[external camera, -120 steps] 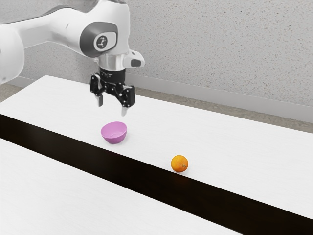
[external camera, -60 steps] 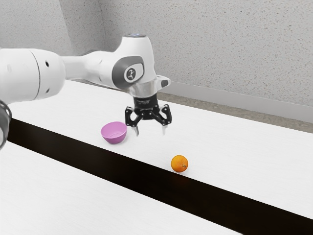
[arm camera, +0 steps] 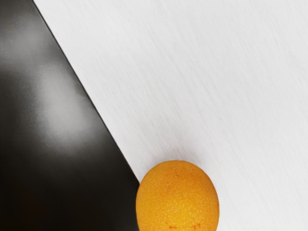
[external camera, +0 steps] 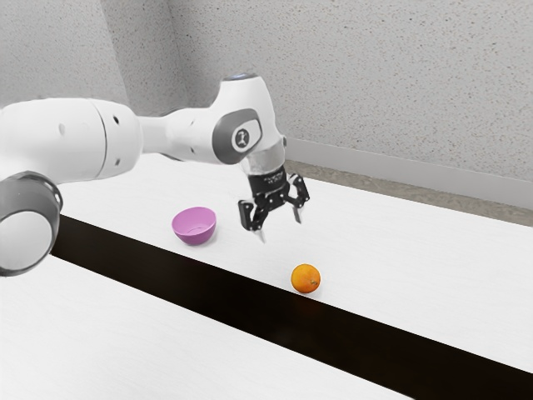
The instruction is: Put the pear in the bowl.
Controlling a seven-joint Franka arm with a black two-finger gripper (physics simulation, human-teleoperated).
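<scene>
and here the gripper is hanging above the white table, its 2 fingers standing wide apart with nothing between them, so it is gripping 0 things! the white arm is reaching in from the exterior view's left, and the hand is tilting, its fingertips slanting down toward the exterior view's right. the round orange fruit, the 1 fruit in play for the pear's part, is sitting on the table, right by the edge that is running along the dark strip. the pink bowl is standing upright near that same edge, farther toward the exterior view's left, its hollow facing up. fruit and bowl are resting well apart, so the fruit is lying outside the bowl, and the gripper is hovering above the table, clear of both! over in the wrist view, the fruit is looming large, its speckled skin showing small reddish marks, a soft shadow is falling on the white surface beside it, and the dark strip is catching a pale, blurry gleam.
</scene>
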